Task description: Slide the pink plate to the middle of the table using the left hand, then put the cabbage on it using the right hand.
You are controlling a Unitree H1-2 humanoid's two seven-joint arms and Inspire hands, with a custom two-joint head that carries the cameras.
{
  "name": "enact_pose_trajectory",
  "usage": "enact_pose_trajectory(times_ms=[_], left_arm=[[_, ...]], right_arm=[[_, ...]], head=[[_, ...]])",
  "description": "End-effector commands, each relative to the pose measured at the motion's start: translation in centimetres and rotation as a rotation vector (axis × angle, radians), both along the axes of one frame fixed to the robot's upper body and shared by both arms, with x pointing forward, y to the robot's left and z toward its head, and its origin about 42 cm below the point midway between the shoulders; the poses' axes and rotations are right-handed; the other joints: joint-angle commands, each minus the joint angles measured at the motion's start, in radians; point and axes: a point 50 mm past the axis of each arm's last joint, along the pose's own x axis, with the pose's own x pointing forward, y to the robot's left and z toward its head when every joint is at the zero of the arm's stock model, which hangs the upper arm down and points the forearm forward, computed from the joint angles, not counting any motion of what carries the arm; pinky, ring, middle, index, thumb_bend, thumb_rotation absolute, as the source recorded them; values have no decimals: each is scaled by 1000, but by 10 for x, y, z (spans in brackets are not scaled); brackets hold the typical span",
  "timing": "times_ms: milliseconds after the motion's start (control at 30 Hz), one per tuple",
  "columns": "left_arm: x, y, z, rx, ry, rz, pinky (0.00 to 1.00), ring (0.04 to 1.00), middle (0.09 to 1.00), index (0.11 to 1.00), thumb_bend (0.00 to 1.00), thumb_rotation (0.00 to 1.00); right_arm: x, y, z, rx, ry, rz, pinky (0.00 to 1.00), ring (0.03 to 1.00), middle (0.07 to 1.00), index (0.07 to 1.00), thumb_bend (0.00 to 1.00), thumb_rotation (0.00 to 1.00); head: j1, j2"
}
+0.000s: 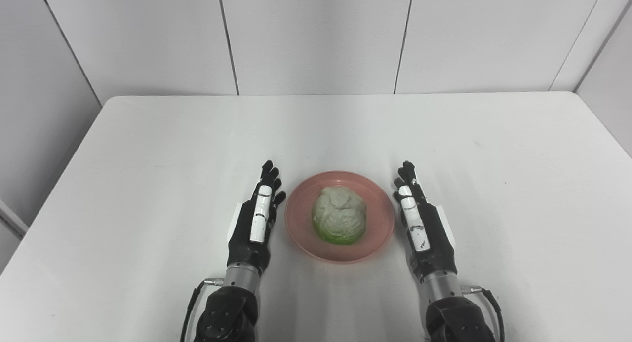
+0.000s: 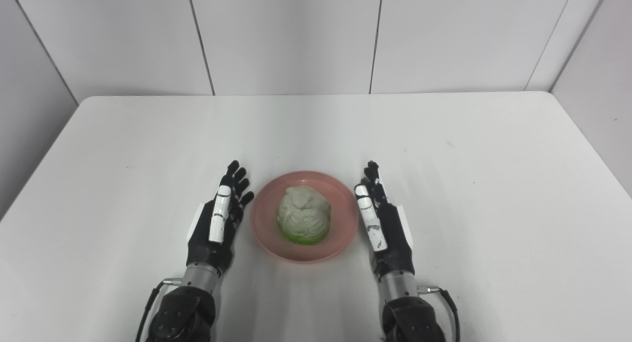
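Now the cabbage (image 1: 339, 221) sits on the pink plate (image 1: 301, 209), with the left hand (image 1: 256, 218) and right hand (image 1: 420, 221) flanking it, fingers extended and empty.

The tabletop (image 1: 345, 130) lies bare from the plate (image 1: 301, 228) back to the far edge, and out to both side edges, so that ground is free for passage. The plate sits near the front middle with the cabbage (image 1: 339, 214) standing on it, the one raised obstacle. The left robot hand (image 1: 256, 218) lies just beside the plate's left rim and the right robot hand (image 1: 419, 221) just beside its right rim, fingers stretched forward, leaving only narrow gaps at either side. White wall panels (image 1: 316, 36) close off the space behind the far edge.
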Motion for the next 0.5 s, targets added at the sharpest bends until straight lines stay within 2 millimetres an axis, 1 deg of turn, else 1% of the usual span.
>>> enact_pose_trajectory(times_ms=[0,100,200,333,400,467], left_arm=[[4,-2,13,11,-43,-4,1000,1000,1000,1000,627,1000],[6,-1,13,39,-50,-11,1000,1000,1000,1000,632,1000],[6,-2,14,21,-57,-18,1000,1000,1000,1000,650,1000],[7,-4,14,24,-81,2,1000,1000,1000,1000,641,1000],[8,-3,13,31,-81,10,1000,1000,1000,1000,651,1000],[8,-3,13,31,-85,15,1000,1000,1000,1000,631,1000]], right_arm=[[4,4,21,10,-80,-3,1000,1000,1000,1000,685,893],[3,4,23,4,-89,16,1000,1000,1000,1000,697,886],[4,3,24,-2,-85,5,1000,1000,1000,1000,697,886],[6,2,26,14,-91,32,1000,1000,1000,1000,663,896],[7,2,25,17,-90,32,1000,1000,1000,1000,661,894],[7,2,25,16,-87,32,1000,1000,1000,1000,674,892]], head=[[0,11],[-1,11],[6,16],[8,14],[10,10],[12,11]])
